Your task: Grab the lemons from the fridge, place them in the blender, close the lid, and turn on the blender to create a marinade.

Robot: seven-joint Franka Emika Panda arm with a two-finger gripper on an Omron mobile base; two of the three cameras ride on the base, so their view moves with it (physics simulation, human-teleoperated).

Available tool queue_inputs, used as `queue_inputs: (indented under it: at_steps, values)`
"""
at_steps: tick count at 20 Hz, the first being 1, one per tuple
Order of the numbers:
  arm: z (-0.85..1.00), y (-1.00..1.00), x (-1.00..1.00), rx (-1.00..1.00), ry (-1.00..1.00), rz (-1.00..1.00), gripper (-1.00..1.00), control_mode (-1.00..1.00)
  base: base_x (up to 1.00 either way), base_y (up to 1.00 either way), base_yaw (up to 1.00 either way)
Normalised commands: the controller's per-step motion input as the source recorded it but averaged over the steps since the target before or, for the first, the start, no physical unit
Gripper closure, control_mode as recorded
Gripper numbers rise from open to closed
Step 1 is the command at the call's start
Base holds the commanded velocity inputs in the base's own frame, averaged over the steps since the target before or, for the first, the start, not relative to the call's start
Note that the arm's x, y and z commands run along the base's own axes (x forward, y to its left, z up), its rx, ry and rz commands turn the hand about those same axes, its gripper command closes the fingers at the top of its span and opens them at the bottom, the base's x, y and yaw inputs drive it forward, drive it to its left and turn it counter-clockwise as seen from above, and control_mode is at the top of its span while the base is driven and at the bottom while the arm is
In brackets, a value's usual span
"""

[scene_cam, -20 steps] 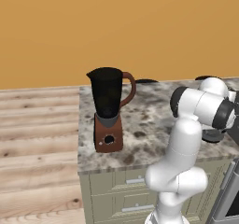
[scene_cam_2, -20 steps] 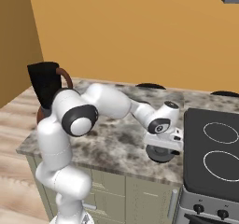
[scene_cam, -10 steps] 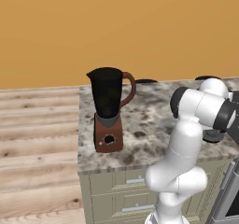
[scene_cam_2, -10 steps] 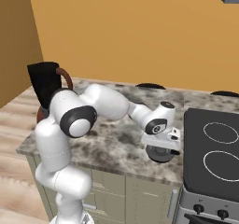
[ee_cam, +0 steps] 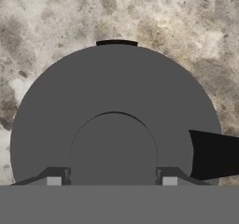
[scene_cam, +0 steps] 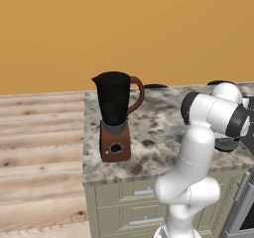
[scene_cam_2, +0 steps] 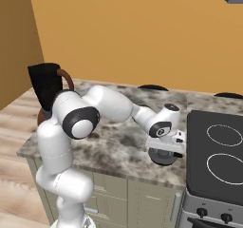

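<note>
On the speckled stone counter (scene_cam_2: 114, 146), near its front edge and just left of the black stove top (scene_cam_2: 216, 156), lies the lid (ee_cam: 114, 120), a round dark grey disc with a raised knob at its centre. Directly above it hangs the gripper (ee_cam: 112, 181), pointing straight down. Its two fingertips (ee_cam: 53, 180) stand at about eight and four o'clock of the knob, one on each side, still partly apart; whether they touch the knob cannot be told. At the counter's far left, toward nine o'clock from the lid and well apart from it, stands the blender (scene_cam: 116, 115), its tall black jar uncovered, brown handle turned toward the arm.
</note>
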Motion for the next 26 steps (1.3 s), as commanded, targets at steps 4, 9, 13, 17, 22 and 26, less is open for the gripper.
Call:
queue_inputs:
  at_steps: [4, 9, 13, 17, 22, 26]
  values:
    - [-0.01, 0.00, 0.00, 0.00, 0.00, 0.00, 1.00, -1.00, 0.00, 0.00, 0.00]
    - [0.00, 0.06, 0.00, 0.00, -0.02, 0.00, 1.00, -1.00, 0.00, 0.00, 0.00]
    - [0.28, 0.20, 0.00, 0.00, -0.10, -0.02, 1.00, -1.00, 0.00, 0.00, 0.00]
    - [0.89, 0.10, -0.04, 0.00, -0.13, -0.04, 1.00, -1.00, 0.00, 0.00, 0.00]
    - [1.00, 0.19, -0.13, 0.00, -0.11, -0.05, 1.00, -1.00, 0.00, 0.00, 0.00]
    - [1.00, 0.53, -0.07, 0.00, -0.08, -0.03, 1.00, -1.00, 0.00, 0.00, 0.00]
